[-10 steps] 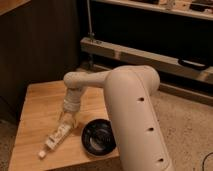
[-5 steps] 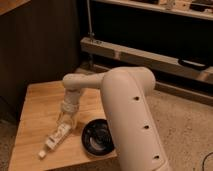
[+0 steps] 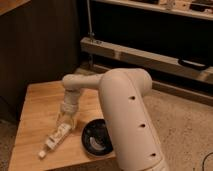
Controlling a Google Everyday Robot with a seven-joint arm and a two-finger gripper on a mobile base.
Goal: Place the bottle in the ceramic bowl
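Note:
The bottle [image 3: 56,136] lies on its side on the wooden table [image 3: 35,107], near the front left. Its white cap [image 3: 42,153] points toward the front edge. My gripper [image 3: 67,121] hangs at the end of the white arm [image 3: 125,105], pointing down over the bottle's far end. It stands open, right at the bottle, and I cannot tell whether it touches. The ceramic bowl [image 3: 96,138], black and glossy, sits on the table just right of the bottle and is partly hidden by the arm.
The table's front edge runs close to the bottle cap and bowl. Behind the table stands a dark wall, with a metal shelf rail [image 3: 150,57] at the back right. Speckled floor [image 3: 185,125] lies to the right.
The arm's thick link has shifted slightly to the left. The gripper, bottle and bowl stay nearly where they were.

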